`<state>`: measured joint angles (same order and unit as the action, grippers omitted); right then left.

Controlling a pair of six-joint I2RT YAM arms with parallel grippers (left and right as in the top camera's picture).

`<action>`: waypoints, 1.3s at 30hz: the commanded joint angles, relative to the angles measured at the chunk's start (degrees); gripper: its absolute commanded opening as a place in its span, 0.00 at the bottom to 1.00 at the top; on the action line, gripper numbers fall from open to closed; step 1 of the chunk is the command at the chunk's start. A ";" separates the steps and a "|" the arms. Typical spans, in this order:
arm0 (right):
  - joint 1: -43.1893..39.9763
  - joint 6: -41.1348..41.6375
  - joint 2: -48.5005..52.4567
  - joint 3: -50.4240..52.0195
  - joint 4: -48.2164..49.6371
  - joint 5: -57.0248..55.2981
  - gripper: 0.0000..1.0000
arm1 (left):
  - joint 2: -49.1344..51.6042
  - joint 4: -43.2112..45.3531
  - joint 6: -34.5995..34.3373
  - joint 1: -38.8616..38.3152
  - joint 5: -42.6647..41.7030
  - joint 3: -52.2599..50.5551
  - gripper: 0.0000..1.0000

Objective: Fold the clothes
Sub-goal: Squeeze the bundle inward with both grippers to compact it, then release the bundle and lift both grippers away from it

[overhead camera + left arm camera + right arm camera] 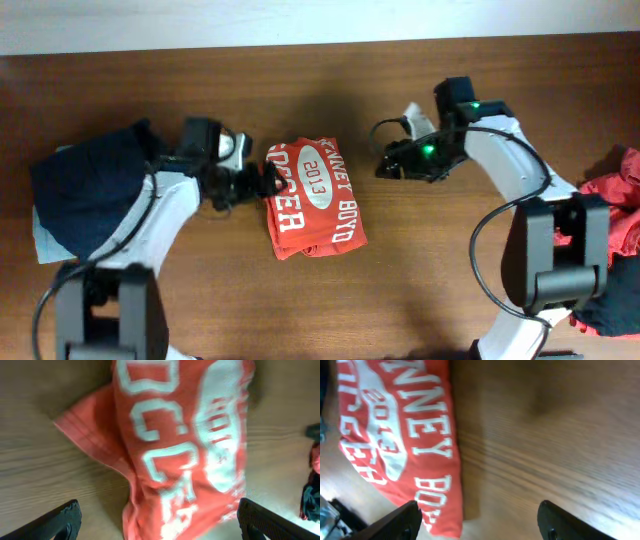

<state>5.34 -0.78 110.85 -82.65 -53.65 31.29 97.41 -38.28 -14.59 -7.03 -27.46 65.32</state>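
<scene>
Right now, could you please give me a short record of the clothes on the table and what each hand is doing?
shirt: orange-red, white lettering, folded, in the middle
left hand: open, empty, at the shirt's left edge
right hand: open, empty, over bare table right of the shirt
left pile: navy garment on a pale piece
right pile: crumpled red and dark clothes at the table's edge

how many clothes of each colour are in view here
orange-red: 2, the folded shirt and the crumpled heap
dark navy or black: 2, the left pile and the right-edge piece
pale grey-green: 1, the pale piece
total: 5 in view
</scene>
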 commanded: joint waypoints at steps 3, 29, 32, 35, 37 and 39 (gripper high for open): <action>5.14 -1.33 4.90 0.04 3.30 4.22 0.76 | -8.63 -4.87 8.17 0.26 3.52 10.95 0.99; 23.58 19.54 11.43 0.20 -4.63 -16.20 0.04 | -2.32 5.09 27.69 0.28 6.71 11.63 0.00; 19.91 18.58 11.52 0.20 -7.78 -26.25 0.04 | -2.38 4.13 27.67 0.28 6.71 11.63 0.01; 16.15 16.13 11.52 0.22 -6.64 -40.17 0.04 | -2.38 3.54 27.69 0.28 6.71 11.63 0.00; 13.44 11.47 11.52 -0.26 -1.84 -42.60 0.04 | -2.38 3.61 27.69 0.28 6.71 11.63 0.01; 11.65 5.14 11.52 -0.48 5.38 -42.91 0.04 | -2.38 3.58 27.63 0.26 6.69 11.63 0.00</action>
<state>20.43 12.73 119.39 -83.55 -55.02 1.56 95.07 -34.63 13.69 -7.03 -20.93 76.73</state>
